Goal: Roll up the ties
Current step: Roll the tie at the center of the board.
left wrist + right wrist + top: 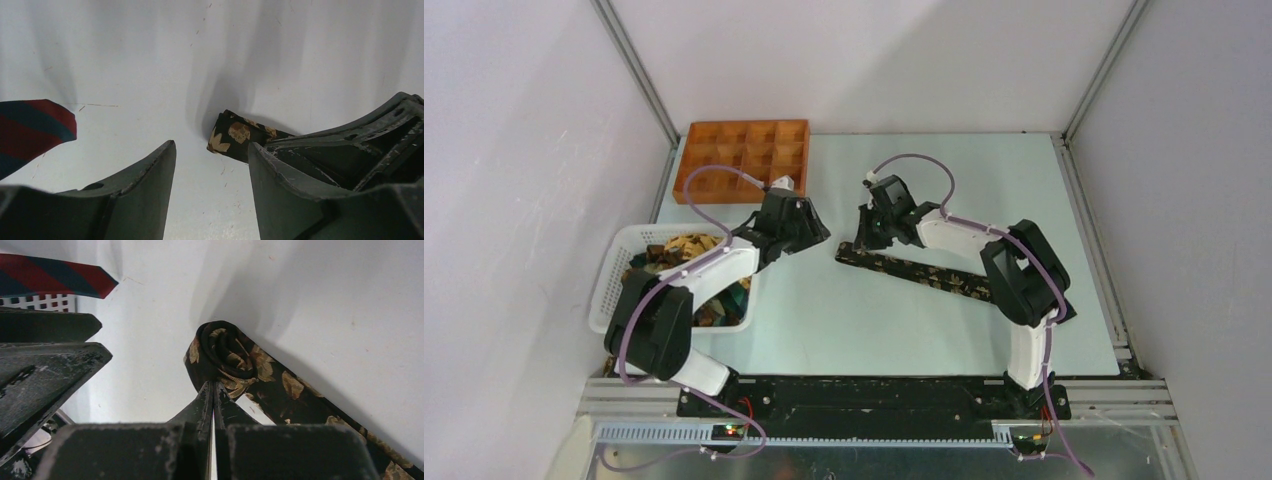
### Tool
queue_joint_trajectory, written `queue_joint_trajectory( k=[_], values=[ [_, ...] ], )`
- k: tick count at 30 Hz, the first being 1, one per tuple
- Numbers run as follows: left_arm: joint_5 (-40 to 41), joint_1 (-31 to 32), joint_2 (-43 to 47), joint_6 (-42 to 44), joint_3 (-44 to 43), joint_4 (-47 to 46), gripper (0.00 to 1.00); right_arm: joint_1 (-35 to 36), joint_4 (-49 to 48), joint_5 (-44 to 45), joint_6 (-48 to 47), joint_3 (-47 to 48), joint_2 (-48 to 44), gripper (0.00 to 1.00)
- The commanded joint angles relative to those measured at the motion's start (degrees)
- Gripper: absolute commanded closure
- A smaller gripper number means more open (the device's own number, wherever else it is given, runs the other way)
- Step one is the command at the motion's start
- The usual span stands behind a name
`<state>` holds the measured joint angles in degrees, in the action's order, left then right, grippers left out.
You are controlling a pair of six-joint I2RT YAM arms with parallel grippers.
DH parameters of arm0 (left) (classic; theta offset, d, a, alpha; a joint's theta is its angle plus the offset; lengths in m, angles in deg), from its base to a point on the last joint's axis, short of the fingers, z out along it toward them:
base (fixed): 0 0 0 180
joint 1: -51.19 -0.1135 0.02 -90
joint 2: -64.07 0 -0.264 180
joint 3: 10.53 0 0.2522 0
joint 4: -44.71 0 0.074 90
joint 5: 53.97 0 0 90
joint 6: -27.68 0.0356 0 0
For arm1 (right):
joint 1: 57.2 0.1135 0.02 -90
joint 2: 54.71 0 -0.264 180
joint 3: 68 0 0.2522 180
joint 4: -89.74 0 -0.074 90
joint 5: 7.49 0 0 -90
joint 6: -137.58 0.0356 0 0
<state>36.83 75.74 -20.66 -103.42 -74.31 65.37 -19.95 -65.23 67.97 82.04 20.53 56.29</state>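
Note:
One dark tie (919, 273) with a gold leafy print lies slanted across the table. Its left end is wound into a small roll (223, 351). My right gripper (214, 386) is shut, its tips pressed against the lower edge of that roll; whether fabric is pinched between them does not show. My left gripper (211, 150) is open just left of the roll, low over the table, with nothing between its fingers. From the left wrist the rolled end (232, 136) shows just ahead of the right-hand finger (280, 180). More ties (686, 247) lie heaped in the basket.
A white mesh basket (620, 262) stands at the left, under the left arm. An orange compartment tray (742, 158) sits at the back left. A red and blue striped tie tip (35, 125) pokes out over the basket's rim near the left gripper (816, 235).

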Motion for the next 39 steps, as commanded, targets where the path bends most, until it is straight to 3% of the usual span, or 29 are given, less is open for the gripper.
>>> queue_joint_trajectory(
  k=[1, 14, 31, 39],
  values=[
    [-1.95, 0.78, -1.24, -0.1, -3.1, -1.6, 0.39, -0.08, 0.79, 3.44, -0.83, 0.13, 1.4, 1.0],
    [-2.33, 2.41, -5.3, 1.28, -4.29, -2.97, 0.37, -0.37, 2.45, 5.92, -1.56, 0.13, 2.7, 1.0],
    [-7.05, 4.71, -13.22, 1.32, -2.18, -14.88, 0.32, -1.27, 2.98, 5.76, -1.46, 0.13, 3.27, 1.0],
    [-8.67, 4.64, -15.33, 0.96, -1.37, -17.64, 0.4, -1.59, 3.58, 6.1, -1.4, 0.13, 3.44, 1.0]
  ],
)
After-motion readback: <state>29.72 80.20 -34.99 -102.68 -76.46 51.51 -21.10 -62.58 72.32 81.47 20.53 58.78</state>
